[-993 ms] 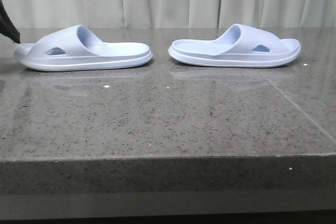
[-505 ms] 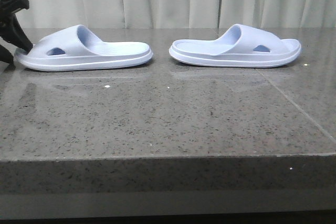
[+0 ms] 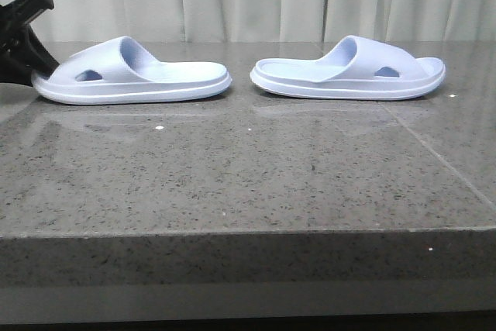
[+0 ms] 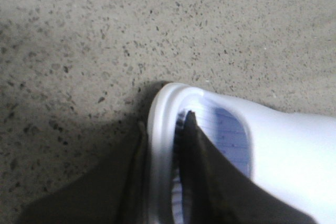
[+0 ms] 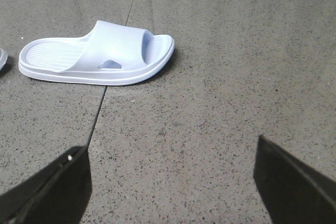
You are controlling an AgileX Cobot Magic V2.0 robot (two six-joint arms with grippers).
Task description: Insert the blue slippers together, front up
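The two blue slippers lie flat on the grey stone worktop near its far edge, heel to heel with a gap between them: the left slipper (image 3: pixel 132 74) towards the left edge, the right slipper (image 3: pixel 349 69) towards the right edge. The left gripper (image 4: pixel 164 145) has its fingers closed on the toe rim of the left slipper, one finger outside and one inside. The right gripper (image 5: pixel 170 177) is wide open above the bare worktop (image 3: pixel 248 184), well apart from the right slipper.

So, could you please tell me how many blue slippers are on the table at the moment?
2. The left slipper lies at the table's left, its toe rim pinched by the left end effector. The right slipper lies free at the right, toe outward. Nothing suggests another is hidden.
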